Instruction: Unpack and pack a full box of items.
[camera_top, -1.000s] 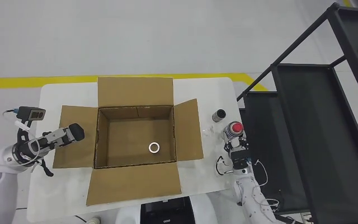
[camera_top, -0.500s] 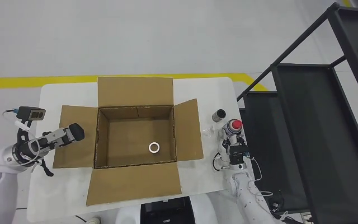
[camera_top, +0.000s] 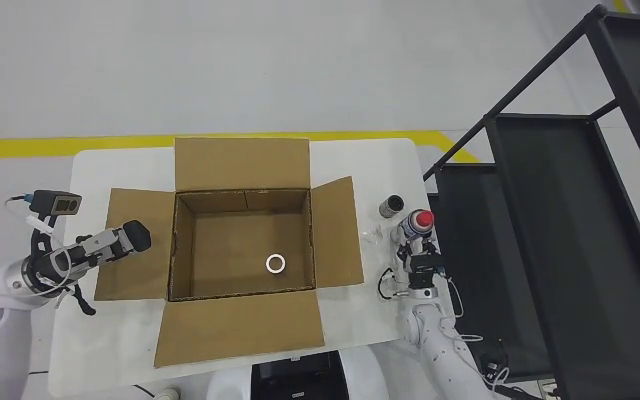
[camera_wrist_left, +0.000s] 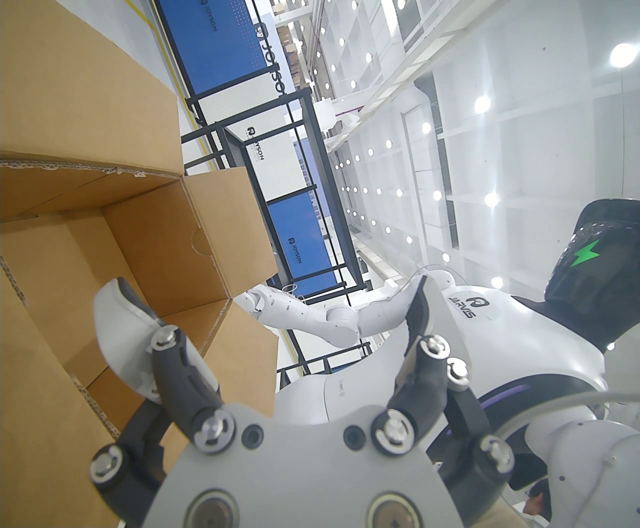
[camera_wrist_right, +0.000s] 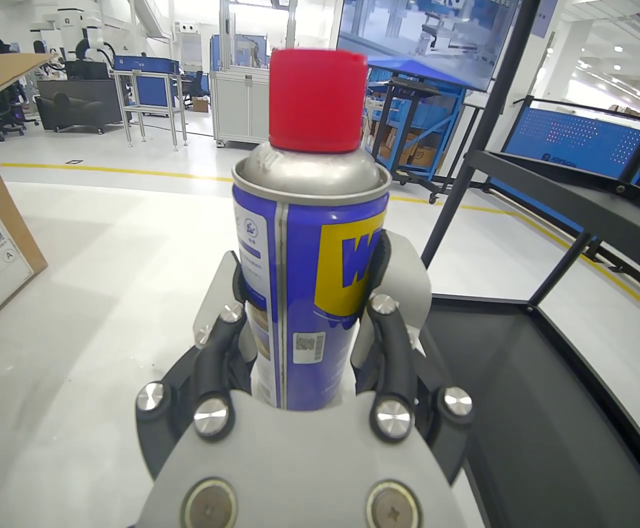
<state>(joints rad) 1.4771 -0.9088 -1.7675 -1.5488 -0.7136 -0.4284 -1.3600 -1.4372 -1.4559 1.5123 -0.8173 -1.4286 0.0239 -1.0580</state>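
Note:
An open cardboard box stands in the middle of the white table, flaps spread out. A small white ring lies on its floor. My right gripper is shut on an upright blue spray can with a red cap. From above, the spray can is to the right of the box near the table's right edge, with the right gripper around it. My left gripper is open with nothing in it. Seen from above, the left gripper hovers over the box's left flap.
A greyish cylinder with a dark top stands on the table just beside the spray can. A black metal rack rises close to the table's right side. The table's left strip lies bare.
The right arm has shifted the spray can a little toward the far side of the table, closer to the greyish cylinder. The left arm has kept still.

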